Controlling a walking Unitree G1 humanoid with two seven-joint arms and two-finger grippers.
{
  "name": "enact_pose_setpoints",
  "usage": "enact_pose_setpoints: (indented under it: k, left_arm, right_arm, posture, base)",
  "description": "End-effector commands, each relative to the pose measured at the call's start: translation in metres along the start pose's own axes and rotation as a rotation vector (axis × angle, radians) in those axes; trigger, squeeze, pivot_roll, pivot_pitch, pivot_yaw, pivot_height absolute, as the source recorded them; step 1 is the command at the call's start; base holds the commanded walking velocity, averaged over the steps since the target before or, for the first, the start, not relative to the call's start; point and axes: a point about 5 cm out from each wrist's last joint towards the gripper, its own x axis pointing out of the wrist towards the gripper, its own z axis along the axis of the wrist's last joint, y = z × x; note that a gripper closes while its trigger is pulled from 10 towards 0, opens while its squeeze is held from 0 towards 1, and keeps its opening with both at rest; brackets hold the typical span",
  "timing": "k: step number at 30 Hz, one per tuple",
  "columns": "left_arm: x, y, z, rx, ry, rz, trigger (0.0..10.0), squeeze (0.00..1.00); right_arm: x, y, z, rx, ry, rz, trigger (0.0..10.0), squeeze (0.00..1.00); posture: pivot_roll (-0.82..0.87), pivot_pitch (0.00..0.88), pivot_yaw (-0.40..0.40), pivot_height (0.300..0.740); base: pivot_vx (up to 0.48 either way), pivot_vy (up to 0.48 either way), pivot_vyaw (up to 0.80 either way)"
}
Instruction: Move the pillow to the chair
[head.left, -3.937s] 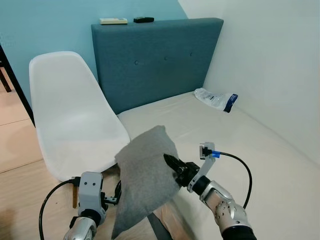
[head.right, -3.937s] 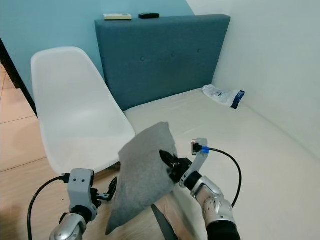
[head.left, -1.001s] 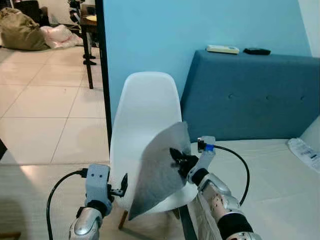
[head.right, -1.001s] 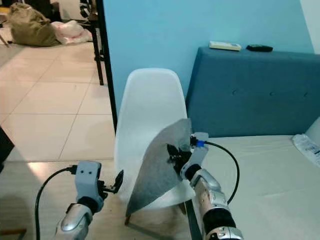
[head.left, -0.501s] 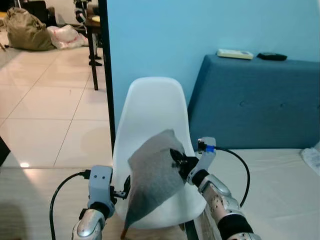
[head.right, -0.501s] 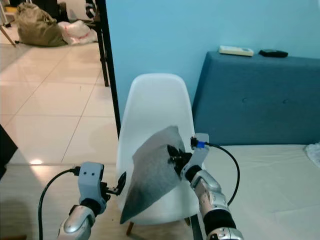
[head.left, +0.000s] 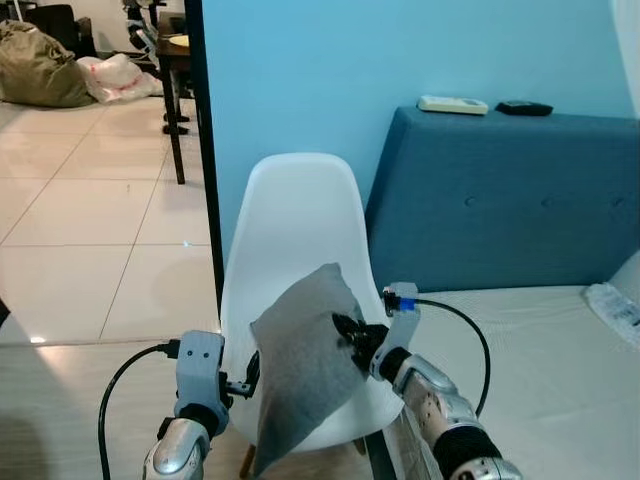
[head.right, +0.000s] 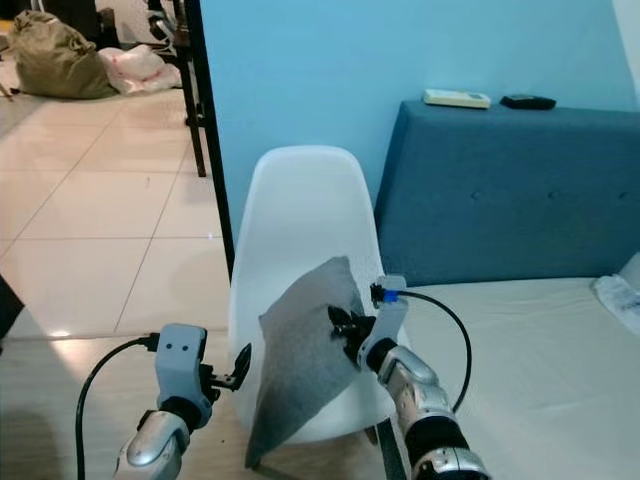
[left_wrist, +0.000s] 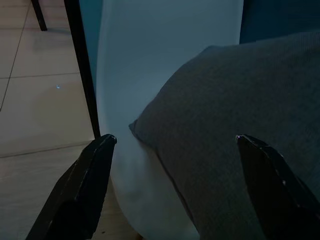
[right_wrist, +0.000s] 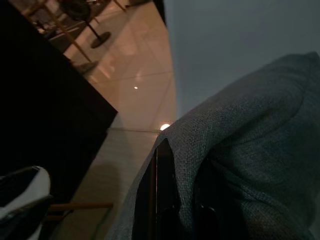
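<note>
1. two silver arms reach forward toward a white chair (head.left: 290, 250) that stands against a light blue wall (head.left: 300, 70), just beside a dark blue upholstered headboard (head.left: 500, 200).
2. the right gripper (head.left: 342, 328) is clamped on the right edge of a grey pillow (head.left: 305, 360), its black fingers pinching the fabric; in the right wrist view the cloth (right_wrist: 250, 165) folds over one finger (right_wrist: 162, 190).
3. the pillow hangs tilted in front of the chair's backrest and over its seat, one corner pointing up and another drooping below the seat's front edge; whether it touches the seat cannot be told.
4. the left gripper (head.left: 250, 375) sits low and just left of the pillow, its fingers spread apart and holding nothing; in the left wrist view the two fingers (left_wrist: 85, 185) frame the pillow's corner (left_wrist: 225, 150) and the chair shell (left_wrist: 150, 75) without touching either.
5. a black cable (head.left: 120, 390) loops from the left wrist, and another arcs from the right wrist.
6. a cream mattress (head.left: 540, 370) lies to the right of the chair, with a plastic packet (head.left: 612, 305) at its far edge.
7. on top of the headboard lie a white remote (head.left: 452, 104) and a black remote (head.left: 523, 107), set apart.
8. beyond a black post (head.left: 203, 150), a tiled floor (head.left: 90, 220) runs back to an olive bag (head.left: 40, 68) and a pale bag (head.left: 112, 75).
</note>
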Motion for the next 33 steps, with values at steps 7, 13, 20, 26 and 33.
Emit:
enact_pose_setpoints:
  k: [7,13,20,26,33]
  left_arm:
    - [0.001,-0.003,-0.001,0.005,0.014,-0.003,10.0,0.0]
    - [0.001,-0.004,-0.001,0.007,0.014,-0.008,10.0,0.0]
    - [0.0,-0.003,-0.001,0.008,0.014,-0.011,10.0,0.0]
    - [-0.001,-0.002,0.0,0.009,0.014,-0.013,10.0,0.0]
    - [-0.001,-0.003,0.0,0.011,0.016,-0.017,10.0,0.0]
  right_arm:
    - [0.004,0.001,0.013,0.0,-0.034,0.046,10.0,0.0]
    - [0.002,-0.002,0.005,0.013,-0.005,0.01,10.0,0.0]
    - [-0.008,-0.02,-0.021,-0.014,0.162,-0.174,10.0,0.0]
    - [-0.019,-0.032,-0.039,-0.052,0.298,-0.301,10.0,0.0]
    - [-0.027,-0.043,-0.043,-0.02,0.331,-0.428,10.0,0.0]
  posture:
    - [0.14,0.028,-0.101,0.69]
    - [0.14,0.03,-0.099,0.665]
    - [0.14,0.036,-0.097,0.63]
    - [0.14,0.039,-0.094,0.605]
    - [0.14,0.048,-0.089,0.58]
  base:
    - [0.0,0.0,0.0]
    - [0.0,0.0,0.0]
    - [0.0,0.0,0.0]
    - [0.0,0.0,0.0]
    - [0.0,0.0,0.0]
